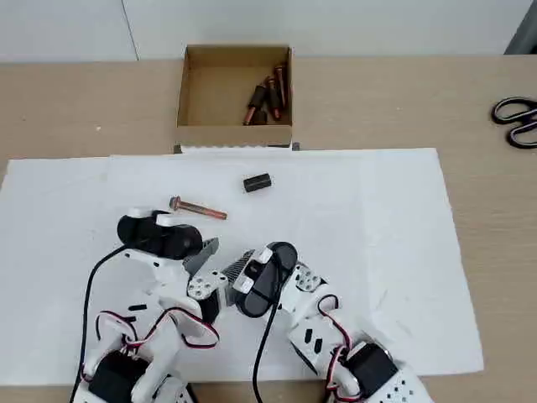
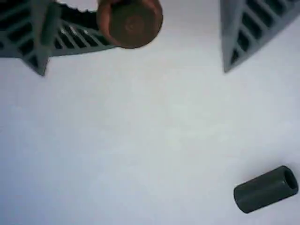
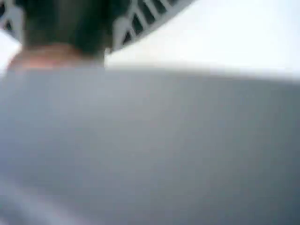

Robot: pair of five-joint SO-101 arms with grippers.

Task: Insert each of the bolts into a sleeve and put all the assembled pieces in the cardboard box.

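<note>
- Pincer on left [image 2: 132,70] gapes wide, bolt [image 2: 129,21] head near one jaw, ungripped; right pincer [image 1: 236,268] grip: cannot tell.
- Risk: bolt could drop if the close comes late.

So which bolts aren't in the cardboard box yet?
The bare bolt lying on the white sheet near the loose sleeve, and the one at the grippers; the others lie sleeved inside the cardboard box.

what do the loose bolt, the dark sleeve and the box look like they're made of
The bolt looks like metal with a copper-coloured finish; its round head shows a dull sheen in the left wrist view. The sleeve is a dark, matte, smooth cylinder, possibly blackened metal or plastic; the look leaves it open. The cardboard box is plain brown card, matte, with thin folded walls.
</note>
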